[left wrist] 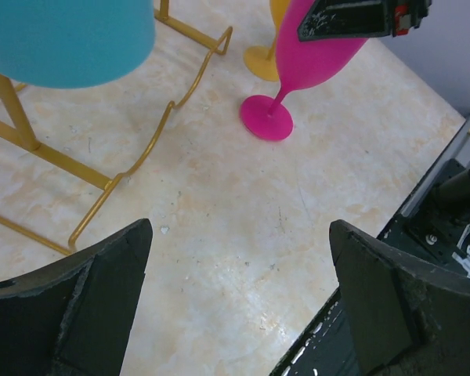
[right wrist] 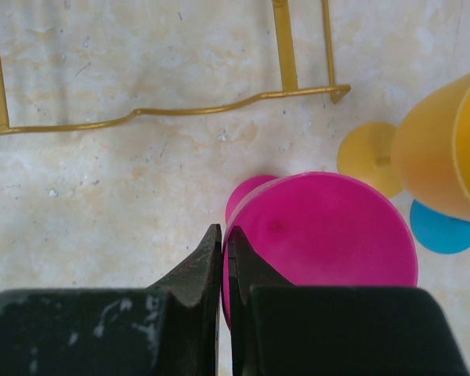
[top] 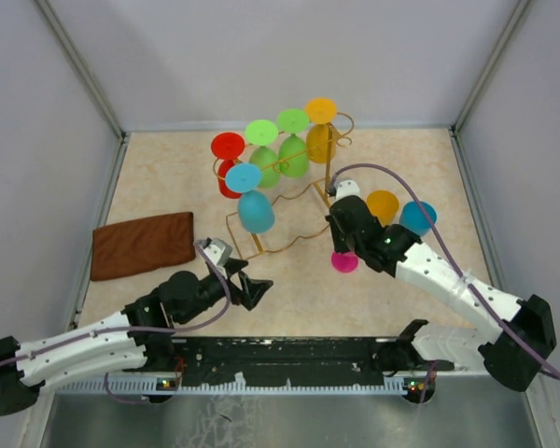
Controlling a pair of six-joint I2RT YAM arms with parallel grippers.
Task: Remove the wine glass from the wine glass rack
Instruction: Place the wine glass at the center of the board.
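The gold wine glass rack (top: 329, 170) stands at mid table with several coloured glasses hanging upside down from its rails. Its wavy base wire (right wrist: 219, 110) (left wrist: 141, 153) shows in both wrist views. A pink wine glass (top: 344, 261) (left wrist: 321, 55) (right wrist: 329, 227) is off the rack, just right of the base. It is tilted, with its foot at the tabletop. My right gripper (top: 347, 245) (right wrist: 224, 235) is shut on its rim, one finger inside the bowl and one outside. My left gripper (top: 257, 291) (left wrist: 239, 227) hovers open over bare table near the front edge, holding nothing.
An orange glass (top: 383, 203) and a blue glass (top: 417, 217) stand upright on the table right of the rack, close behind the pink one. A light blue glass (top: 256, 210) hangs lowest at the rack's near left. A brown cloth (top: 142, 245) lies at the left.
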